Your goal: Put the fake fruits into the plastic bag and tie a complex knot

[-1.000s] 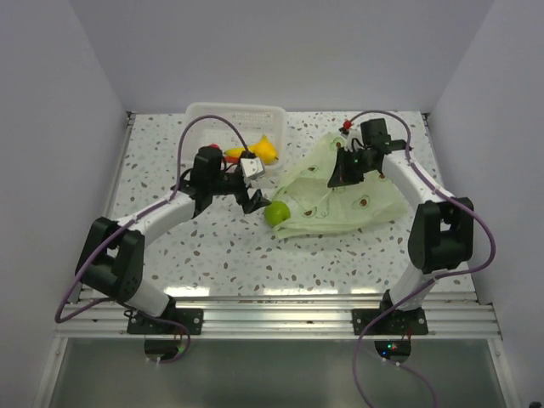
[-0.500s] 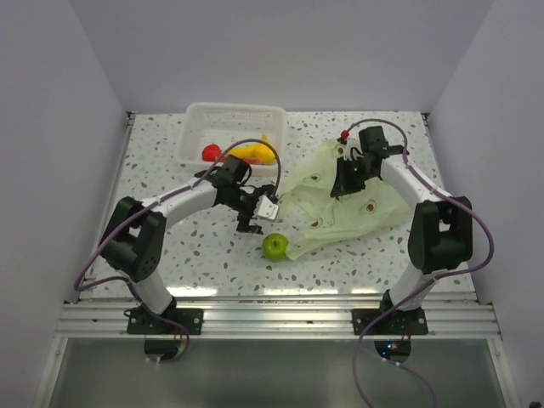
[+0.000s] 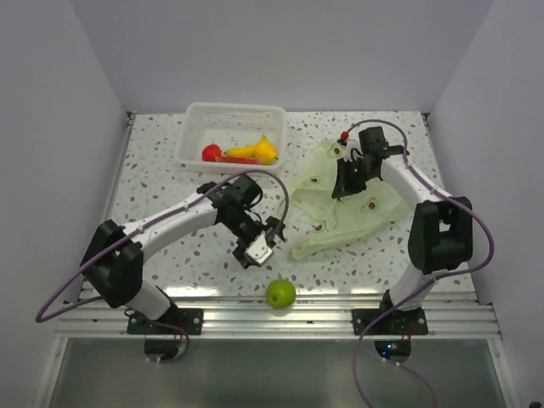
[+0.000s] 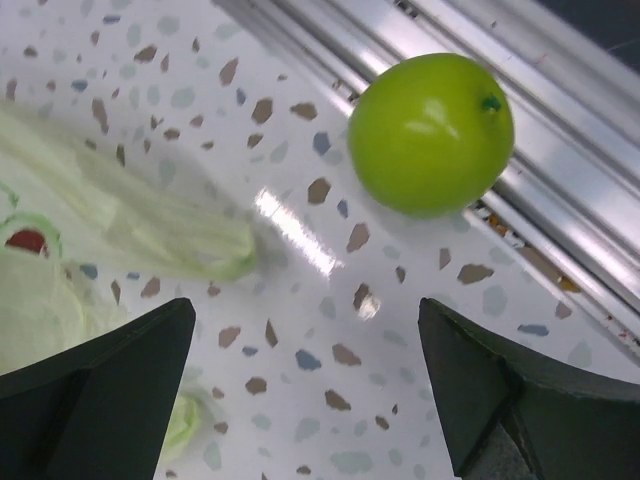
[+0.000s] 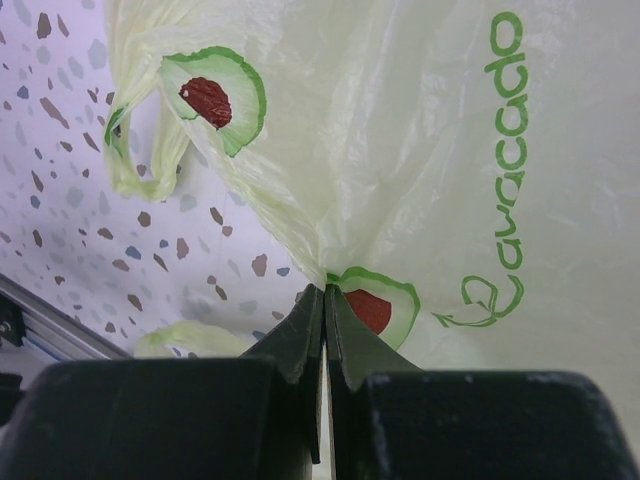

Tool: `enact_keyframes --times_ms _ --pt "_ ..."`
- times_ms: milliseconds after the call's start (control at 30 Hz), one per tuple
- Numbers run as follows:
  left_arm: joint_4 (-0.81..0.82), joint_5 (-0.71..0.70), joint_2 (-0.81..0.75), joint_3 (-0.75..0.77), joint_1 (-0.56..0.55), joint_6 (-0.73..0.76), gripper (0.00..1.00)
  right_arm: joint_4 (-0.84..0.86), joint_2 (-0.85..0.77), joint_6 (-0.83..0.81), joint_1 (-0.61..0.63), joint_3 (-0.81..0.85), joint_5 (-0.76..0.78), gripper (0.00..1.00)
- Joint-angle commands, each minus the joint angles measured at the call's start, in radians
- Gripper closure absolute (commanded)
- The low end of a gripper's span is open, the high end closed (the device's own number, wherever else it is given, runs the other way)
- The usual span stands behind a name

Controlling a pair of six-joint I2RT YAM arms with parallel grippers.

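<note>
Speckled white terrazzo tabletop (image 3: 170,183) sits between plain pale walls, with an aluminium rail (image 3: 221,316) along its near edge. At the far left of the surface stands a clear-white rectangular plastic basket (image 3: 194,127). Inside it, close together, lie a small red round fruit (image 3: 211,152), a red-orange elongated fruit (image 3: 235,159) and a yellow banana-like piece (image 3: 257,150).

Nearer the front, the left gripper (image 3: 260,249) hangs low over the table with its jaws spread wide and nothing between them. A glossy green plastic apple (image 3: 281,293) lies on the table just beyond that gripper, toward the near edge, touching or all but touching the rail. It is apart from both fingers; the left wrist view shows it ahead of the open jaws. The apple is outside the bag.

To the right, a thin, translucent pale green plastic bag (image 3: 344,212) printed with avocado halves lies crumpled and flat on the table, one loop handle (image 4: 160,225) trailing toward the left gripper. The right gripper (image 3: 348,174) is over the far part of the bag. Its jaws are pressed together on a pinch of the film, which fans out from the fingertips in the right wrist view.
</note>
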Motion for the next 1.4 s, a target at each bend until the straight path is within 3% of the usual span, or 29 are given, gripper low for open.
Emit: enact_keyframes --times_ms 0,233,367,467,1067,1167,1267,1300,1367 --pt "0.024 0.055 -0.062 -0.083 -0.092 -0.052 0.0 -0.021 -0.031 -0.015 0.001 0.026 0.009 1.0" --pt "0.007 0.044 -0.103 -0.138 -0.262 -0.091 0.0 -0.034 -0.039 -0.027 0.002 0.025 0.015 1.0" --pt "0.247 -0.014 -0.131 -0.192 -0.325 -0.3 0.0 -0.028 -0.039 -0.024 0.002 0.017 0.01 1.0" --pt "0.382 -0.066 -0.142 -0.224 -0.362 -0.358 0.0 -0.028 -0.042 -0.022 0.001 0.013 0.004 1.0" --pt "0.844 -0.154 0.108 -0.252 -0.492 -0.369 0.0 -0.022 -0.048 -0.033 0.002 -0.009 0.004 1.0" --pt "0.84 -0.148 0.141 -0.226 -0.497 -0.374 0.09 -0.022 -0.045 -0.03 0.001 -0.006 0.003 1.0" --pt "0.835 -0.154 0.122 -0.241 -0.496 -0.374 0.25 -0.024 -0.042 -0.035 0.001 -0.001 0.006 1.0" --pt "0.823 -0.159 0.112 -0.244 -0.496 -0.372 0.37 -0.025 -0.042 -0.035 0.002 0.003 0.006 1.0" --pt "0.763 -0.168 0.064 -0.238 -0.489 -0.391 0.49 -0.037 -0.037 -0.042 0.001 0.016 0.001 1.0"
